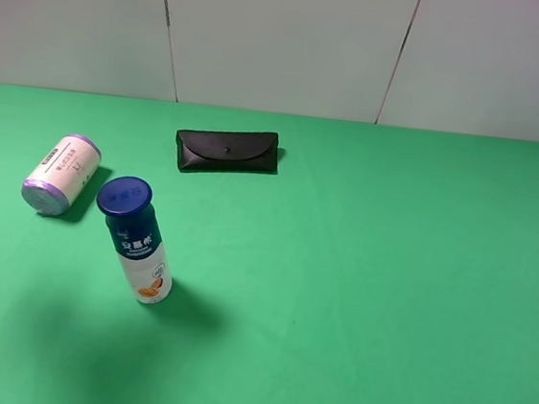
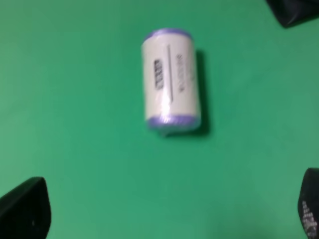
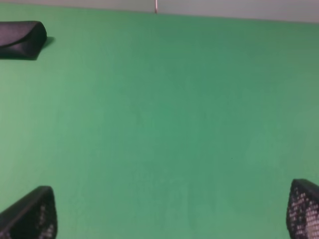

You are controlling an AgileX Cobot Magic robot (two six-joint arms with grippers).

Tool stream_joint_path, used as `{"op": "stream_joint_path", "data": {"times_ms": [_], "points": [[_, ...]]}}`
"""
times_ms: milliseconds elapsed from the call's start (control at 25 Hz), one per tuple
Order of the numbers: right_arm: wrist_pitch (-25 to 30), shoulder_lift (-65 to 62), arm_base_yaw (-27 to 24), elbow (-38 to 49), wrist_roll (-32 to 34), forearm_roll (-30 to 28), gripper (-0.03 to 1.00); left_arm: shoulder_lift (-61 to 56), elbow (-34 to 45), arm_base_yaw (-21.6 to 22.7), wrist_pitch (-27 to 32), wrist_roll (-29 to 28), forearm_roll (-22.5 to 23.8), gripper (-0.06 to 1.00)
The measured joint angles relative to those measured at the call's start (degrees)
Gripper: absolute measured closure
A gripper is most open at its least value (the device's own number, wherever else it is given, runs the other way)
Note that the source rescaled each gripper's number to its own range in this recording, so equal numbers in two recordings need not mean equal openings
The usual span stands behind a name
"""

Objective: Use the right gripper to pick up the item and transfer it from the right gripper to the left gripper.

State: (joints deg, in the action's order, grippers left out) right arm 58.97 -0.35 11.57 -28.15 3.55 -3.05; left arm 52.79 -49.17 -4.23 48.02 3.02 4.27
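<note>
Left wrist view: the left hand (image 2: 164,211) hovers with fingertips spread wide, empty, above the green surface (image 2: 75,99); one item (image 2: 171,82) lies on its side just ahead between them. The right hand (image 3: 167,209) is likewise wide open and empty, one black case (image 3: 20,39) far ahead. One blue-capped bottle (image 1: 135,239) stands beside the item.

Lighting: even, bright, diffuse overhead. Shadows: soft, short, cast to the right of the bottle (image 1: 137,240) and item (image 1: 60,173) on the green surface (image 1: 385,291); a broad dim patch at the lower left. Glare: none. Focus: high view sharp; left wrist view blurred, item (image 2: 171,81) print unreadable; right wrist view slightly soft.
</note>
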Motion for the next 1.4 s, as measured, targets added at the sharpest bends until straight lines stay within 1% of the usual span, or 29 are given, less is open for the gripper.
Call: {"op": "stream_joint_path", "data": {"times_ms": [160, 320, 480, 600, 800, 960, 1160, 1400], "points": [[0.0, 0.0, 0.0, 0.0, 0.0, 0.0, -0.03, -8.4, -0.1, 0.0, 7.9, -2.6, 0.6, -0.04], [0.0, 0.0, 0.0, 0.0, 0.0, 0.0, -0.03, -16.9, -0.1, 0.0, 12.7, -3.9, 0.8, -0.03], [0.0, 0.0, 0.0, 0.0, 0.0, 0.0, -0.03, -25.8, 1.3, 0.0, 15.5, -4.0, 0.8, -0.03], [0.0, 0.0, 0.0, 0.0, 0.0, 0.0, -0.03, -33.3, 5.1, 0.0, 17.0, -4.0, 0.8, -0.03], [0.0, 0.0, 0.0, 0.0, 0.0, 0.0, -0.03, -46.0, 11.1, 0.0, 17.4, -3.8, 0.8, -0.03], [0.0, 0.0, 0.0, 0.0, 0.0, 0.0, -0.03, -52.1, 15.1, 0.0, 16.6, -3.8, 0.7, -0.03], [0.0, 0.0, 0.0, 0.0, 0.0, 0.0, -0.03, -53.2, 19.7, 0.0, 14.8, -3.6, -2.9, -0.03], [0.0, 0.0, 0.0, 0.0, 0.0, 0.0, -0.03, -53.2, 20.7, 0.0, 13.1, -3.4, -3.7, -0.01]]}}
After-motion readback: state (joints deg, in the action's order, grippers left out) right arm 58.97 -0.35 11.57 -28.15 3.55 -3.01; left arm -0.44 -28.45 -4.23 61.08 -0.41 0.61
